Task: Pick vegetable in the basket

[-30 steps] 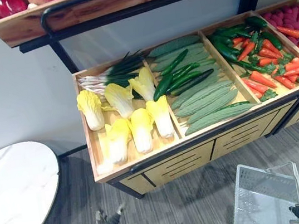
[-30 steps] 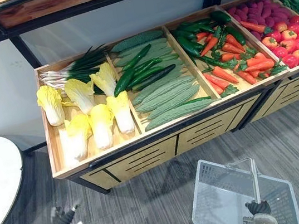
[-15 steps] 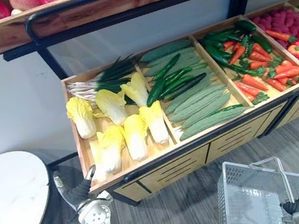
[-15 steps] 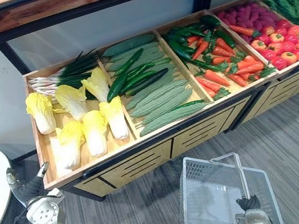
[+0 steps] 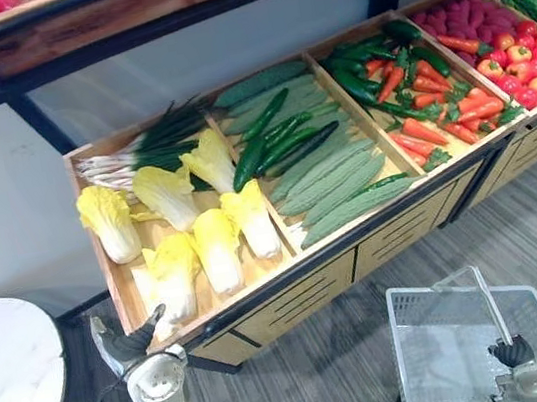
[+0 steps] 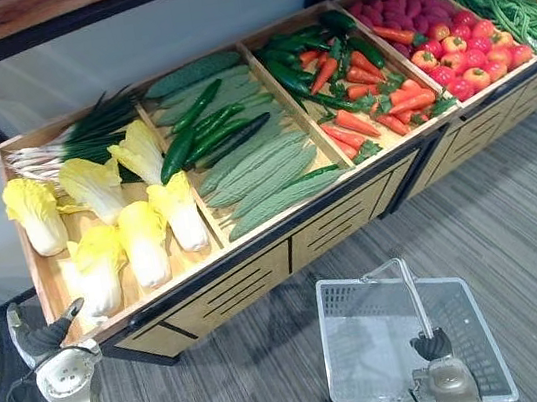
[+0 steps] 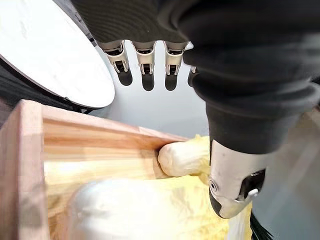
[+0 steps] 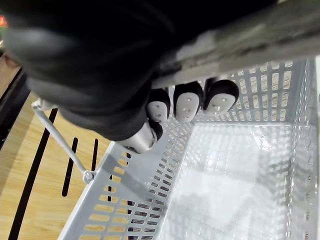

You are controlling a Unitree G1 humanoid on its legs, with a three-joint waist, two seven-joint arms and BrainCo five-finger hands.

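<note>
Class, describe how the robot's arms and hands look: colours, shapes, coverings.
Both arms are silver-grey. The left hand has a dark ribbed cover over its back and wrist, with a round silver wrist piece; its fingers are silver with dark tips. The right hand wears the same dark cover; its fingers end in rounded dark tips.

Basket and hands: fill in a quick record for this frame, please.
basket: hangs by its handle, no vegetable inside
right hand: curled round the handle
left hand: fingers straight, by the front left corner of the crate
nearest produce: napa cabbages, untouched
</note>
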